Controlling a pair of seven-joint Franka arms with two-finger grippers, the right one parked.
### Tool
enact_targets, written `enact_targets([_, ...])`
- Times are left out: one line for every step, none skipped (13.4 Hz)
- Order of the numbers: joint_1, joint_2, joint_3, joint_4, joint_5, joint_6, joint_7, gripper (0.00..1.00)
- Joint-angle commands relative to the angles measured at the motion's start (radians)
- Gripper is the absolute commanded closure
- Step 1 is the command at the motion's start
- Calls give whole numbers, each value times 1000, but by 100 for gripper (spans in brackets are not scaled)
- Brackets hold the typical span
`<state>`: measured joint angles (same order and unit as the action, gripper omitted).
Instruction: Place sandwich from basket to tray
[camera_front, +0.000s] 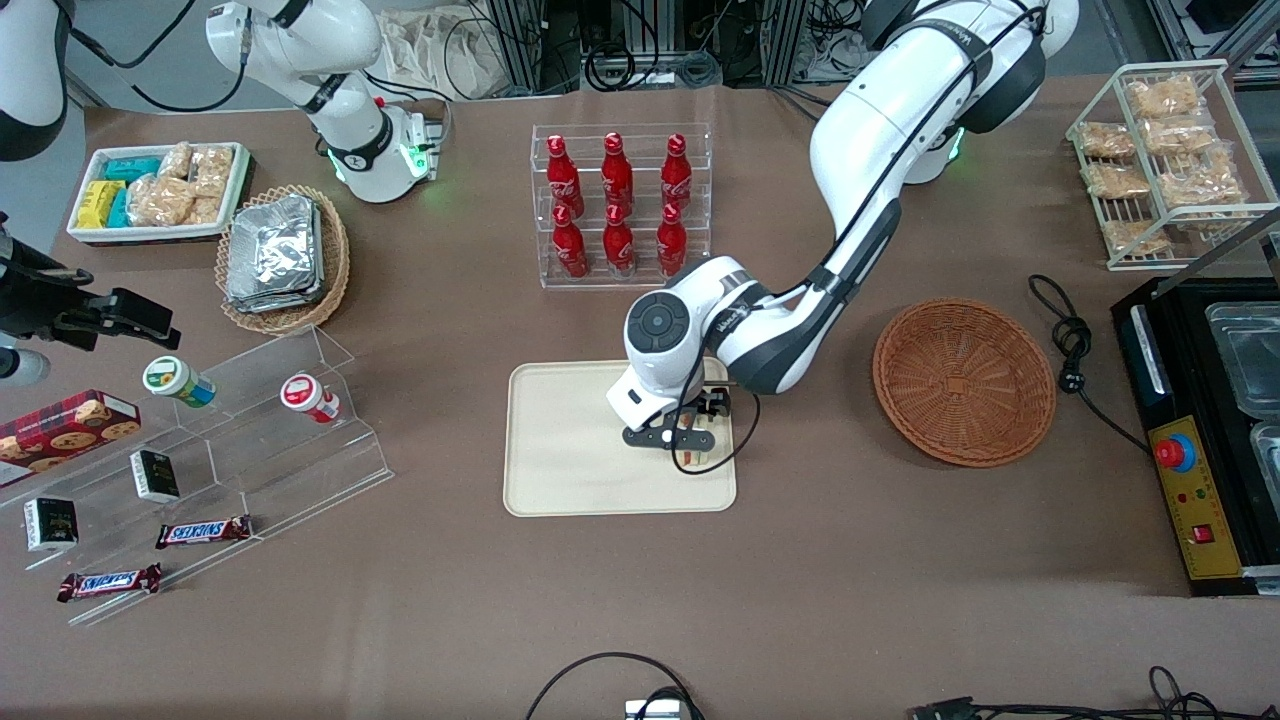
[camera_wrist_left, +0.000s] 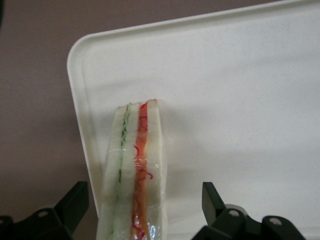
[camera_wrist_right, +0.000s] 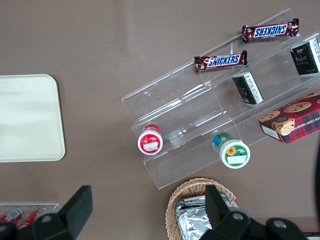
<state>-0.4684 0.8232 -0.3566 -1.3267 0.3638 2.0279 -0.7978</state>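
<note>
Tray (camera_front: 560, 450) is sat mid-table, nearer the front camera than the rack of red bottles (camera_front: 618, 205), presumably so it can be reached by the working arm without stretch. Gripper (camera_front: 690, 440) is positioned low over the tray's end toward the basket, wrist pointed straight down. Sandwich (camera_wrist_left: 134, 175) is seen on edge between the fingers, filling stripes up, just inside the tray rim (camera_wrist_left: 75, 100); it appears to be resting on the tray surface, though contact underneath is hidden. Fingers (camera_wrist_left: 212, 197) are spread wide, a clear gap on each side of the bread, so nothing is clamped. Placement looks essentially done; the on-edge pose is likely a carry-over from a side grip. Tip-over risk is judged real on retreat. Basket (camera_front: 963, 382) is empty, beside the tray toward the working arm's end.
</note>
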Motion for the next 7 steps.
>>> enact_targets([28, -51, 4, -2, 17, -43, -24, 0])
enact_targets([31, -64, 5, 0, 21, -66, -27, 0])
enact_targets([34, -90, 10, 0, 21, -84, -43, 0])
enact_targets([37, -114, 31, 0, 21, -93, -59, 0])
enact_targets([39, -139, 50, 0, 17, -100, -72, 0])
enact_targets([40, -160, 63, 0, 18, -109, -93, 0])
enact_targets([49, -180, 80, 0, 17, -120, -103, 0])
